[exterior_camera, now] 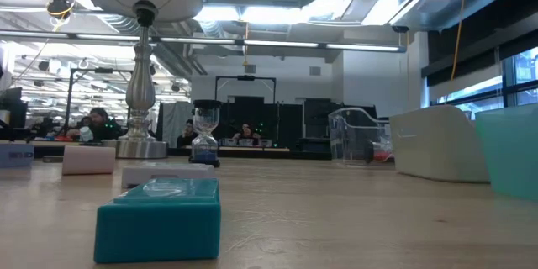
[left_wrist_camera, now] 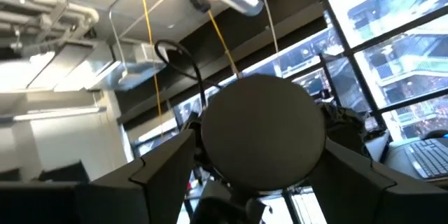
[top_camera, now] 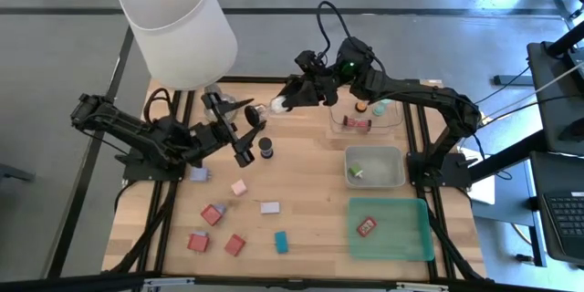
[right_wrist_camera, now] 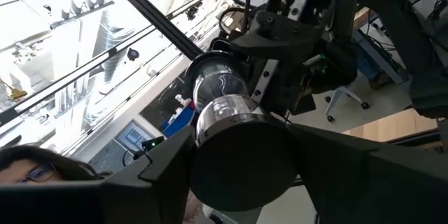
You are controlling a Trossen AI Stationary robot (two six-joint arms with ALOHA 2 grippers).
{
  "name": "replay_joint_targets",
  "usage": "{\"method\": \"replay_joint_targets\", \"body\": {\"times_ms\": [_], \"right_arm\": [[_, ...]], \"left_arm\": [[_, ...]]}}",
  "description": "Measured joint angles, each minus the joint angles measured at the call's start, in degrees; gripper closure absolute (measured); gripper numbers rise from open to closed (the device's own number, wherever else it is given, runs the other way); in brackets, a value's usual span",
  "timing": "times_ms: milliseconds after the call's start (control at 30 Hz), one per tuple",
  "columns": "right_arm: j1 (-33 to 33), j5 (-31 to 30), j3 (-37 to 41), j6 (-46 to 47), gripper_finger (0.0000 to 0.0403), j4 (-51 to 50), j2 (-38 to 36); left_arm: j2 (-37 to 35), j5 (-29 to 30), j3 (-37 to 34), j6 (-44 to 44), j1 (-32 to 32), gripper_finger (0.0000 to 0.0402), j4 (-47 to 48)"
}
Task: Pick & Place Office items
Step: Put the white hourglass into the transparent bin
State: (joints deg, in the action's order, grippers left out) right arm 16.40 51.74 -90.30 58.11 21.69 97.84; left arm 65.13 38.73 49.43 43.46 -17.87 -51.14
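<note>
Wooden tabletop (top_camera: pixel 310 192), open workshop behind with ceiling ducts and seated people far off.

- High view: both arms meet in the air over the table's far half. A clear sand timer (top_camera: pixel 260 109) lies sideways between left gripper (top_camera: pixel 243 130) and right gripper (top_camera: pixel 285 102).
- Right wrist view: right gripper's fingers (right_wrist_camera: pixel 168 175) press on the timer's black end cap.
- Left wrist view: only the other black cap (left_wrist_camera: pixel 262 136) shows. Whether the left gripper clamps it, cannot tell.
- Low view misses both arms. It shows a second timer (exterior_camera: pixel 205 134) standing upright, a teal block (exterior_camera: pixel 160 218) nearest, and the lamp (exterior_camera: pixel 141 76).
- High view: red, pink and lavender blocks scattered at the near left, and a green tray (top_camera: pixel 401 237) at the near right.
</note>
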Motion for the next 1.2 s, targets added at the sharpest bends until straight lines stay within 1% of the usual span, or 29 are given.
{"method": "replay_joint_targets", "body": {"times_ms": [67, 133, 200, 333, 467, 533, 600, 700, 800, 900, 967, 1033, 1100, 1200], "right_arm": [[0.2, -0.19, 0.0, 0.0, 0.019, 0.02, 0.0], [0.89, -0.3, 0.0, 0.21, 0.019, 0.0, 0.0], [2.3, -0.29, 0.0, 1.08, 0.019, 0.02, -0.01], [6.12, -0.19, 0.0, 1.32, 0.019, 0.07, -0.42], [10.74, 2.54, -0.02, 0.93, 0.019, -2.02, -1.43], [13.06, 4.1, -0.02, -1.06, 0.019, -5.72, -1.99], [15.04, 4.51, -0.02, -4.71, 0.019, -12.0, -2.66], [17.46, 3.26, -0.02, -11.48, 0.019, -23.85, -3.29], [19.68, 0.93, -0.02, -19.8, 0.0185, -39.16, -4.09], [21.6, -5.55, -0.02, -29.96, 0.0181, -56.63, -5.8], [22.69, -11.98, 0.0, -35.99, 0.0183, -66.82, -7.3], [23.54, -19.35, 0.0, -41.26, 0.0188, -74.92, -9.17], [23.96, -28.74, 0.0, -45.67, 0.0189, -81.45, -11.43], [24.0, -45.43, -0.02, -49.5, 0.0187, -90.52, -13.96]], "left_arm": [[0.01, 1.52, 0.0, -0.76, -0.19, 0.0141, 0.35], [-0.01, 4.52, 0.0, -1.72, -0.74, 0.014, 0.75], [0.0, 9.98, 0.0, -2.77, -1.36, 0.014, 2.01], [-0.01, 24.0, 0.0, -4.98, -2.84, 0.0139, 4.66], [0.01, 36.06, 0.0, -8.62, -3.91, 0.0139, 7.14], [-0.01, 40.15, 0.0, -11.28, -4.39, 0.0139, 7.95], [-0.01, 42.86, 0.0, -13.23, -4.76, 0.0139, 8.98], [0.01, 44.25, 0.0, -15.8, -4.98, 0.0141, 11.51], [-0.01, 44.64, -0.02, -17.85, -4.98, 0.0141, 13.42], [0.01, 45.0, -0.02, -18.9, -4.98, 0.0139, 14.42], [0.01, 45.91, -0.02, -18.88, -4.98, 0.0139, 14.4], [0.01, 46.9, -0.02, -18.86, -4.93, 0.0139, 14.54], [0.01, 47.84, -0.02, -18.67, -4.64, 0.0139, 14.86], [0.01, 48.47, -0.02, -17.66, -3.56, 0.0139, 14.97]]}}
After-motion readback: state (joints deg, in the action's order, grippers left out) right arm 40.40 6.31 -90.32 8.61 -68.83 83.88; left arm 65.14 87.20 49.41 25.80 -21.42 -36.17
